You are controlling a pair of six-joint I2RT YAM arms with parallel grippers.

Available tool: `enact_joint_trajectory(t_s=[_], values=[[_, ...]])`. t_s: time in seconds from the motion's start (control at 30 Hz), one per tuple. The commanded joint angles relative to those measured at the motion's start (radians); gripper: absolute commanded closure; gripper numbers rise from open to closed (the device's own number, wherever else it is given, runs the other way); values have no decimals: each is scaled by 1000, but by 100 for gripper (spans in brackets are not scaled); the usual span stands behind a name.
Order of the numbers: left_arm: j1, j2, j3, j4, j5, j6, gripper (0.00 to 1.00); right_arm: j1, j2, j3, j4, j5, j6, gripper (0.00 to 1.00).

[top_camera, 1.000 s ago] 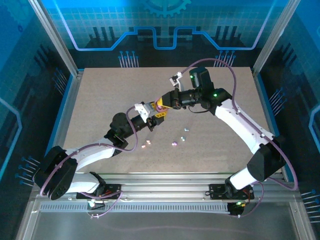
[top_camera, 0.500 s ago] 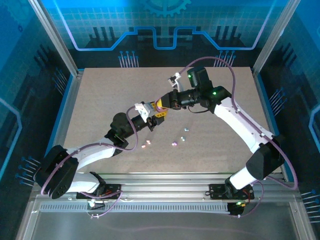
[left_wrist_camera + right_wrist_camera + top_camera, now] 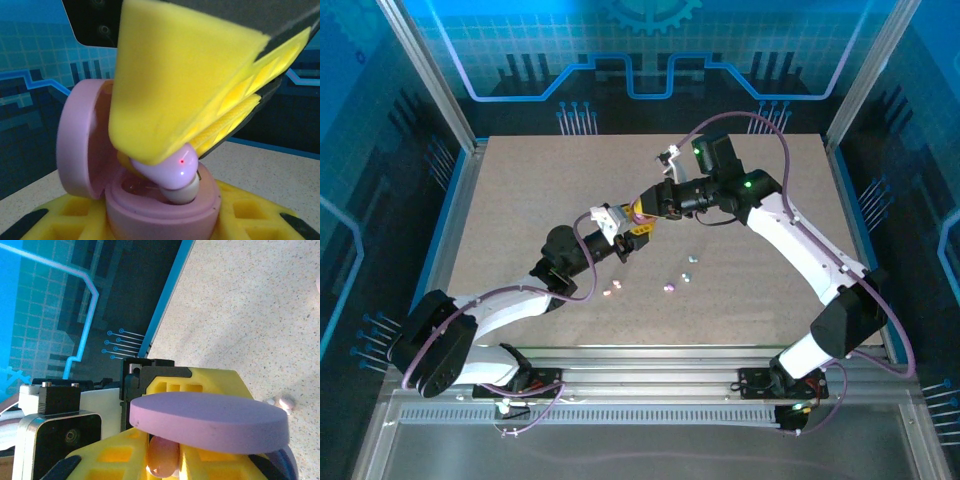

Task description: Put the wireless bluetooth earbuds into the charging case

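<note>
Still locked together out over the middle of the table (image 3: 520, 200). Clamps the charging case (image 3: 160, 212) from both sides with the left gripper (image 3: 632, 233), yellow pads (image 3: 250, 217) tight against the pink base. Keeps the lid (image 3: 75, 145) swung open, upright on the left of the left wrist view. Pinches one pinkish earbud (image 3: 172, 170) in the right gripper (image 3: 643, 209), coming down from above. Shows a small red dot on the earbud's shell. Dips the pale tip into the well of the case, with the rounded shell above the rim and not seated flush. Over on the right wrist camera, catches that earbud tucked between the yellow fingers (image 3: 112, 460), just under the flat edge-on disc of the lid.

Against a second ago, hardly moves at the fingertips: same meeting point, same grip on the left, the right gripper slightly more open. Swings the right arm's black wrist joint a touch up and to the left in the top view, and drags the cable loop along with it. Holds the left arm where it was. Leaves the loose earbuds (image 3: 685, 272) untouched on the table, a scatter of small pastel bits on the near side of the grippers and well apart from the case.
</note>
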Motion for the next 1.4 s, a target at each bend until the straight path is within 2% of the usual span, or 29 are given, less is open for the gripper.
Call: enact_joint_trajectory(t_s=[0.0,0.57,0.93,1.2,1.37], values=[[-3,-4,41,86,-18,-1,68,23,21,21,-85,41,-21,76],[-3,1,48,86,-17,-7,68,22,12,45,-142,109,-48,73],[-3,-16,29,73,-17,-2,68,21,-45,46,-95,121,-52,60],[-3,-30,13,71,-27,1,68,11,-131,26,-41,64,-113,55],[-3,-46,1,68,-43,-1,68,-19,-272,-44,8,178,-170,54]])
